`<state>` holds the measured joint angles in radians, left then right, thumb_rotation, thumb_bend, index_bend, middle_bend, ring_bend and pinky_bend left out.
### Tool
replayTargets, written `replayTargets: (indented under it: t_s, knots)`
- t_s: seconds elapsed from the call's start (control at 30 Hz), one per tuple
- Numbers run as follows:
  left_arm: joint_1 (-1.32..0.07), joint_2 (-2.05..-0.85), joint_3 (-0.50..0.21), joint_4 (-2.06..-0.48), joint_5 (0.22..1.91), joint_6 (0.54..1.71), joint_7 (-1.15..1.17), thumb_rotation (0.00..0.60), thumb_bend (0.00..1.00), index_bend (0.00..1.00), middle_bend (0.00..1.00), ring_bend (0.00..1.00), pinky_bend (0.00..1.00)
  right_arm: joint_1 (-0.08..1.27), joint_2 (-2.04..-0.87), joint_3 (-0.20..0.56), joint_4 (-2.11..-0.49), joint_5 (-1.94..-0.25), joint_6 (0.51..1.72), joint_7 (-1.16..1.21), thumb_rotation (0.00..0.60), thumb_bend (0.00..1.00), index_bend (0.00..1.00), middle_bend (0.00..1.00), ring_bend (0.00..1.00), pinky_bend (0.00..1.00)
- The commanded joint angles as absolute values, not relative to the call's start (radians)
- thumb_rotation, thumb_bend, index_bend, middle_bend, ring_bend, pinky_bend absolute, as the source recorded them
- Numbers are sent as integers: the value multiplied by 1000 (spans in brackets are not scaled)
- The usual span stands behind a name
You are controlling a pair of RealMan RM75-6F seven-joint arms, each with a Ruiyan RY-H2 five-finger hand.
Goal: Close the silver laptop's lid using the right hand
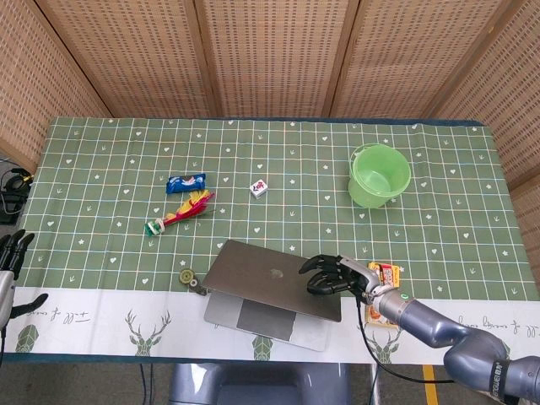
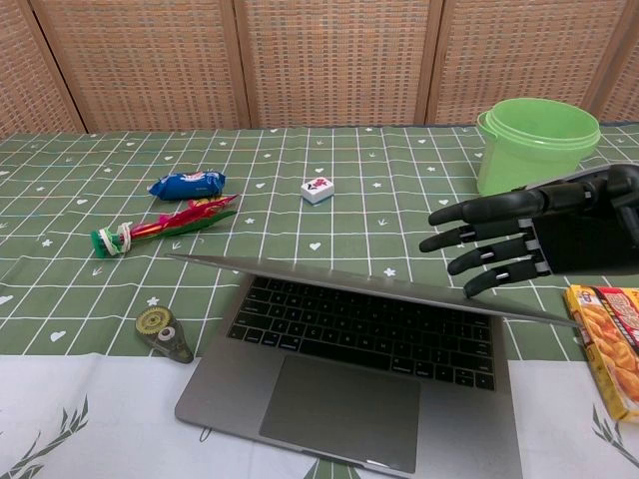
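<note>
The silver laptop (image 1: 268, 290) sits at the table's front edge, its lid (image 2: 379, 290) tipped far forward and nearly level over the keyboard (image 2: 359, 331), which still shows in the chest view. My right hand (image 1: 332, 277) lies with spread fingers on the back of the lid near its right corner, and the chest view shows the right hand (image 2: 529, 238) with fingertips (image 2: 477, 284) touching the lid's edge. It grips nothing. My left hand (image 1: 10, 253) hangs off the table's left edge, fingers apart and empty.
A green bucket (image 1: 380, 175) stands at the back right. A snack box (image 2: 605, 344) lies just right of the laptop. A correction-tape dispenser (image 2: 165, 334) is at the laptop's left, with a feathered toy (image 1: 181, 212), blue packet (image 1: 186, 182) and small white tile (image 1: 261, 187) beyond.
</note>
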<state>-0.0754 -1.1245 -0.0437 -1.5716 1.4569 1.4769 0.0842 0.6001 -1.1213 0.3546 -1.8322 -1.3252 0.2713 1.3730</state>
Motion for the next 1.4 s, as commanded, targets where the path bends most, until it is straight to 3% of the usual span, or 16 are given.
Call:
replayTargets:
  t_s: [0.03, 0.8, 1.4]
  knots:
    - [-75, -1124, -44, -1572, 1457, 1477, 84, 600, 0, 0, 0, 0, 0, 603, -1126, 352, -1835, -1315, 264, 1363, 555, 127, 397, 384, 425, 446]
    - [-74, -1123, -42, -1575, 1466, 1484, 82, 600, 0, 0, 0, 0, 0, 577, -1256, 336, -1771, -1256, 202, 1262, 561, 129, 394, 379, 425, 439]
    - [-75, -1126, -40, -1574, 1469, 1482, 89, 600, 0, 0, 0, 0, 0, 509, -1335, 406, -1714, -1209, 104, 1159, 560, 131, 388, 374, 425, 435]
